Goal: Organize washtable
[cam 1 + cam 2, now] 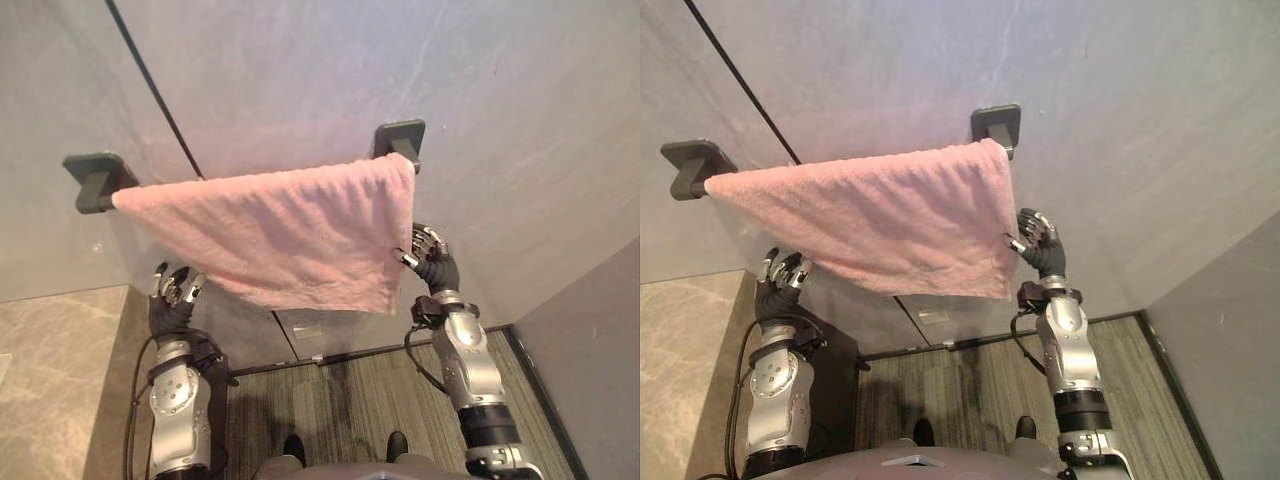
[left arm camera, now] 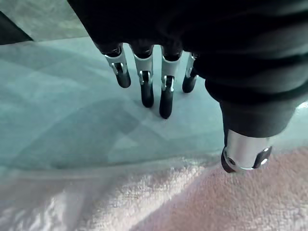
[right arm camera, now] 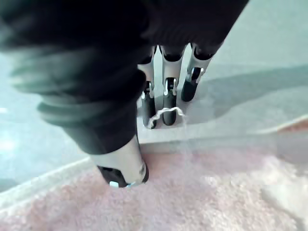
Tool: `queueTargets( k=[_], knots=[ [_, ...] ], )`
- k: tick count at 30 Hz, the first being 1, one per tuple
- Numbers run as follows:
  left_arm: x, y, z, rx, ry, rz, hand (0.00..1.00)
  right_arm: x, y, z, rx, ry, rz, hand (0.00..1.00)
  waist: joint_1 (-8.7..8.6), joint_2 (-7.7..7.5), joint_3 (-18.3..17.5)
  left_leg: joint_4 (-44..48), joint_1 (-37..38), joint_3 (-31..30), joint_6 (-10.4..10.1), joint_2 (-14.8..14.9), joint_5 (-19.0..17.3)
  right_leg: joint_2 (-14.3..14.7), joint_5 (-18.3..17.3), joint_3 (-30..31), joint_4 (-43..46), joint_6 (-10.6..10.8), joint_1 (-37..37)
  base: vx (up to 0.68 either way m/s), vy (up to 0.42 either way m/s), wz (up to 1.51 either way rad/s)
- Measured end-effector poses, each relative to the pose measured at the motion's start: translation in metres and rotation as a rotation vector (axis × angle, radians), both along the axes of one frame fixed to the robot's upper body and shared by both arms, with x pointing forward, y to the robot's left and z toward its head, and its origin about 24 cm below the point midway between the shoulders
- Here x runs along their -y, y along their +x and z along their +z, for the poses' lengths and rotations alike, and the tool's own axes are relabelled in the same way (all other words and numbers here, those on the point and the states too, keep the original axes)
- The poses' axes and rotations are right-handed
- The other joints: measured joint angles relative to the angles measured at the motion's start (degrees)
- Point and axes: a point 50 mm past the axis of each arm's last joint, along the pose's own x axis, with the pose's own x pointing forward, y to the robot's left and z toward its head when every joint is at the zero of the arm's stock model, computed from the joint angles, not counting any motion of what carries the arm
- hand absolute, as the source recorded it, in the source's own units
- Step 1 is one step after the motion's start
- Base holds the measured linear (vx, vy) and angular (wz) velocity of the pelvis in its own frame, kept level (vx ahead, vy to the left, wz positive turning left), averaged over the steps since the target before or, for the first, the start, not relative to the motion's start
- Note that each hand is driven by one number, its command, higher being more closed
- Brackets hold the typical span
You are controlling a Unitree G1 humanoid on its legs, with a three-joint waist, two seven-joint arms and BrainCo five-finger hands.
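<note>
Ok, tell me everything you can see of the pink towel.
The towel is pink, fluffy terry cloth, hung between two dark wall brackets, its lower edge slanting, lowest on the right. The right hand is at its right edge, the left hand below its left part; contact is unclear.

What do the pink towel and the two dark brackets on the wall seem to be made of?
The pink towel looks like cotton terry: it has a fuzzy, looped, matte pile and drapes softly. The left bracket and right bracket look matte dark grey, smooth and square-edged. They could be coated metal or plastic; the look leaves that open.
</note>
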Motion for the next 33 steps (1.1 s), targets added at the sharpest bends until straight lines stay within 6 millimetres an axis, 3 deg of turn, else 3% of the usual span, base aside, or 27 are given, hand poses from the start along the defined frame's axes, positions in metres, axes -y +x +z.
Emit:
queueTargets(
  k=[7, 15, 19, 23, 28, 33],
  knots=[
    [0.001, -0.008, 0.005, 0.022, -0.003, 0.014, 0.00, 0.006, -0.019, -0.010, -0.021, -0.003, -0.004, 0.00, 0.01, -0.02, -0.02, 0.00, 0.00, 0.09, -0.03, 0.01, -0.08, 0.01, 0.02, 0.05, -0.03, -0.02, -0.02, 0.00, 0.000, 0.00],
    [-0.006, -0.033, -0.013, -0.043, -0.063, 0.052, 0.00, 0.021, -0.051, -0.027, -0.083, -0.004, -0.044, 0.00, -0.14, -0.37, -0.24, 0.00, -0.02, 0.05, 0.02, 0.00, -0.17, 0.00, 0.01, 0.01, -0.18, -0.02, 0.06, 0.00, 0.000, 0.00],
    [-0.007, -0.052, -0.029, -0.058, -0.198, -0.025, 0.00, 0.028, -0.082, -0.049, -0.189, -0.007, -0.040, 0.00, -0.09, -0.39, -1.07, 0.00, -0.10, 0.03, 0.04, -0.01, -0.43, 0.00, 0.00, 0.00, -0.41, 0.00, 0.07, 0.00, 0.000, 0.00],
    [-0.006, -0.067, -0.046, -0.053, -0.354, -0.090, 0.00, 0.032, -0.100, -0.057, -0.225, 0.022, -0.007, 0.00, -0.15, -0.52, -1.86, -0.01, 0.01, 0.00, 0.05, -0.01, -0.60, 0.00, -0.02, -0.03, -0.60, 0.00, 0.28, 0.00, 0.000, 0.00],
    [-0.012, -0.074, -0.048, 0.008, -0.456, -0.258, 0.00, 0.031, -0.102, -0.057, -0.204, 0.103, 0.078, 0.00, -0.08, -0.67, -2.32, -0.21, -0.04, -0.19, 0.03, -0.04, -0.72, -0.04, -0.09, -0.15, -0.56, 0.00, 0.28, 0.00, 0.000, 0.01],
    [-0.011, -0.063, -0.037, 0.061, -0.463, -0.532, 0.00, 0.020, -0.088, -0.053, -0.157, 0.164, 0.299, 0.00, 0.05, -0.62, -3.50, 0.03, 0.10, -0.49, 0.04, -0.12, -0.66, -0.11, -0.15, -0.34, -0.34, 0.02, 0.41, 0.01, -0.001, 0.02]
  ],
)
